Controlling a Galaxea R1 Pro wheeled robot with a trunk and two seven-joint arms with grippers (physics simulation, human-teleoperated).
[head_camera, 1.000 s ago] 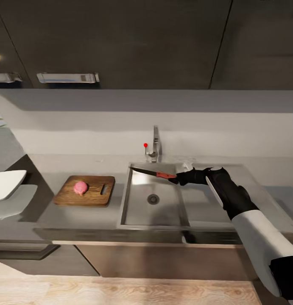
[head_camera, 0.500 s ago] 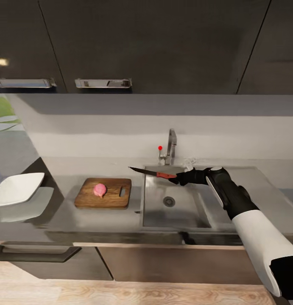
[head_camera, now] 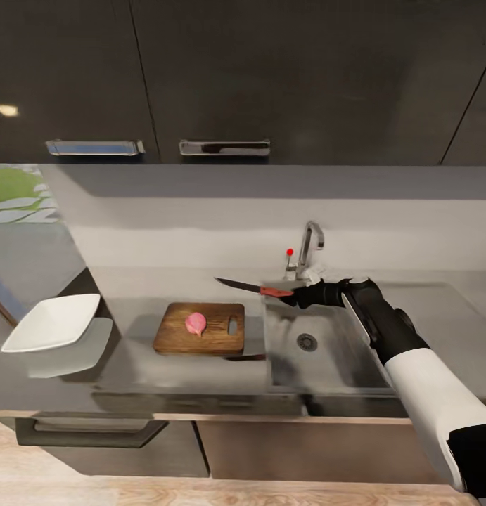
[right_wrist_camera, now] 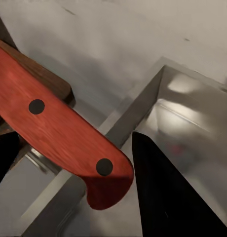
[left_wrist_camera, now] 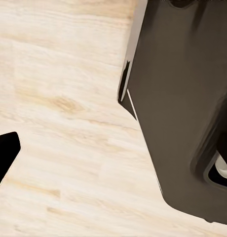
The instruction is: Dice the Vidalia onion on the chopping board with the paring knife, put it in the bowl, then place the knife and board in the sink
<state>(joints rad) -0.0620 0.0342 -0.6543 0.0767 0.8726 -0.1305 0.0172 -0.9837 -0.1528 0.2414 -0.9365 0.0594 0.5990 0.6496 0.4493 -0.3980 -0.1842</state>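
Note:
The paring knife [head_camera: 255, 287] hangs level in the air, its red handle [right_wrist_camera: 59, 131] gripped by my right gripper [head_camera: 293, 295], which is shut on it. Its dark blade points left, above the gap between the sink [head_camera: 320, 351] and the chopping board [head_camera: 179, 341]. The brown board lies on the grey countertop [head_camera: 186, 376] just left of the basin, with the pink Vidalia onion [head_camera: 195, 323] resting on its middle. The white bowl [head_camera: 53, 322] stands at the counter's far left. In the left wrist view one black fingertip [left_wrist_camera: 4, 150] hangs over the wooden floor.
A chrome tap [head_camera: 309, 246] with a red knob [head_camera: 290, 251] rises behind the sink. Dark wall cabinets [head_camera: 271, 77] hang above the counter. A corner of the board [right_wrist_camera: 54, 84] and the sink's steel rim [right_wrist_camera: 128, 118] lie below the knife handle.
The head camera has swung left, so the counter slides right in the picture. Relative to the sink, my right gripper and the knife have moved left, towards the board.

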